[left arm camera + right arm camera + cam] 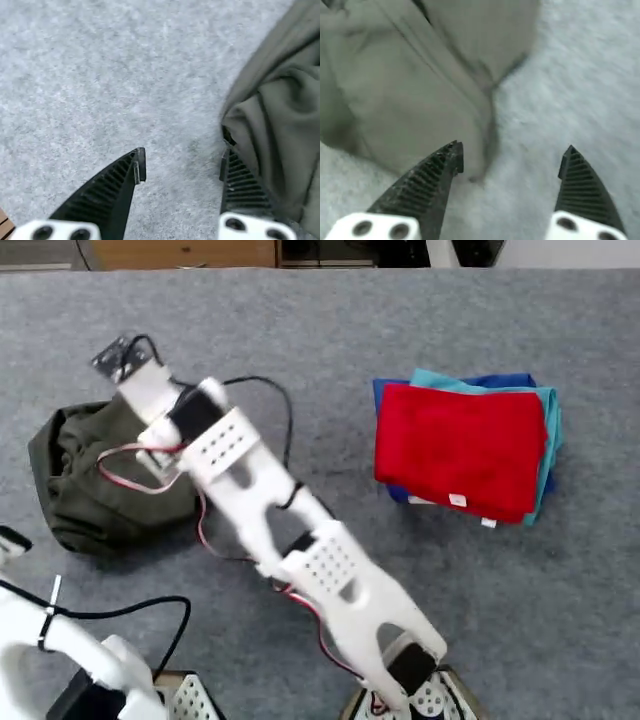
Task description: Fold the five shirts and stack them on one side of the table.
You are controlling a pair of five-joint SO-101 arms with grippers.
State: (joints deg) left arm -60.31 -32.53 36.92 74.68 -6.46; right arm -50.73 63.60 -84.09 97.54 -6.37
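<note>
Shirt (90, 490) lies below right gripper (514, 147), partly ahead of it on table (330, 340). Left gripper (183, 152) sits just beside same shirt's edge. Stack (460, 445) well apart from both grippers, on table.

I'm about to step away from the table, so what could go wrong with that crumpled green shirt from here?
The right tool hangs open over the bunched olive shirt, so it may pinch several layers. Its arm's loose cable drapes across the shirt and could snag. The left tool, open beside the shirt, might pull against the right.
</note>
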